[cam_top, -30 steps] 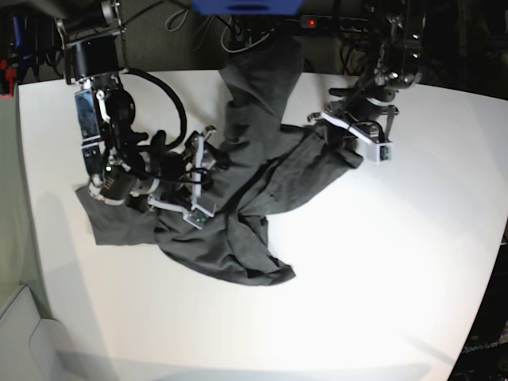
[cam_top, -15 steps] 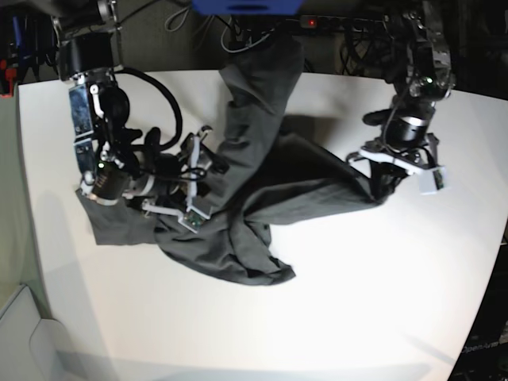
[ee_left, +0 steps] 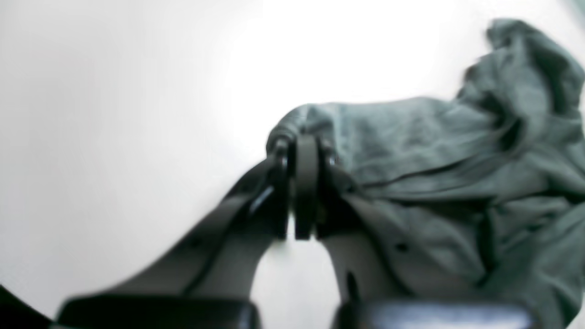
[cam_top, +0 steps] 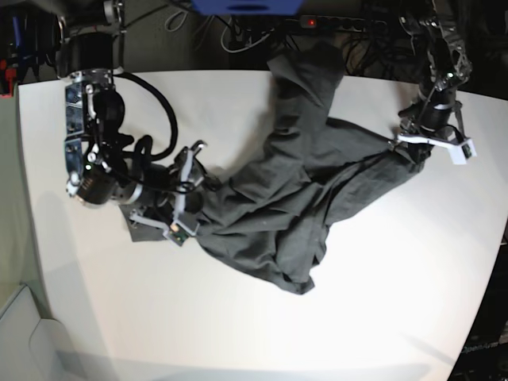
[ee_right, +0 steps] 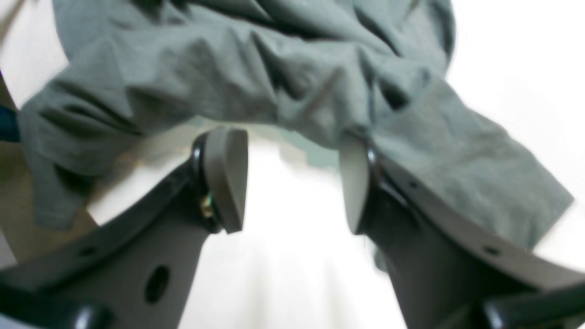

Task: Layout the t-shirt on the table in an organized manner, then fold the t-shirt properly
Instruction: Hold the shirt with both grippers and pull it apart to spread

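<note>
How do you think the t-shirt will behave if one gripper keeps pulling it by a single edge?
The t-shirt is probably floppy: it lies crumpled in deep folds. Where the left gripper pinches it, the cloth bunches, so it would likely trail and stretch unevenly. It should slide easily on the smooth table.

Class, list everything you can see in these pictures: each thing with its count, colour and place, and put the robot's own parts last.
t-shirt: one, dark charcoal grey, crumpled across the middle of the table, one part hanging over the far edge.
table: one, white, under everything.
cables and power strip: several, dark, behind the far edge.
blue object: one, top edge, cut off.
left gripper: one, black and white, shut on the t-shirt's edge at the base view's right.
right gripper: one, black, open, beside the cloth at the base view's left.
</note>
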You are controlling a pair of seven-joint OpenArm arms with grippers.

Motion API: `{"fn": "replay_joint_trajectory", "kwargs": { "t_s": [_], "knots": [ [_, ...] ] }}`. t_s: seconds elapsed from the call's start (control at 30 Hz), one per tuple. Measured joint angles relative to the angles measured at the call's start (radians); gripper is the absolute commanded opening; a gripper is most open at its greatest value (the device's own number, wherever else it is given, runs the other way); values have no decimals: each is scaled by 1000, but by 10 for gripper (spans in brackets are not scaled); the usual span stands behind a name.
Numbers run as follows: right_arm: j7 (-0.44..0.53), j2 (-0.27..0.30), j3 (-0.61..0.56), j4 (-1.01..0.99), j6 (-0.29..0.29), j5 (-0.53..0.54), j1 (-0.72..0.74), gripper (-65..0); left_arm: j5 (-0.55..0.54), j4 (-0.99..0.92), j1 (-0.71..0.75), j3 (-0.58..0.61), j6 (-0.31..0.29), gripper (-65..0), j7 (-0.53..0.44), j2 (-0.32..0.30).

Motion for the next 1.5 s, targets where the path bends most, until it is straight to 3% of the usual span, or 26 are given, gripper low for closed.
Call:
{"fn": "replay_joint_trajectory", "kwargs": {
  "t_s": [0.3, 0.77, 1.1, 1.5],
  "knots": [
    [5, -58, -9, -119, 0, 2, 113, -316, 0, -45, 6, -5, 1, -647, 0, -4],
    [55, -49, -15, -370, 0, -8, 282, -315, 0, -47, 16, -6, 0, -647, 1, -1],
    [178, 21, -95, -528, 0, -9, 313, -315, 0, -47, 18, -6, 0, -647, 1, -3],
    [224, 76, -98, -538, 0, -10, 314, -315, 0, -45, 18, -5, 0, -647, 1, -3]
  ]
}}
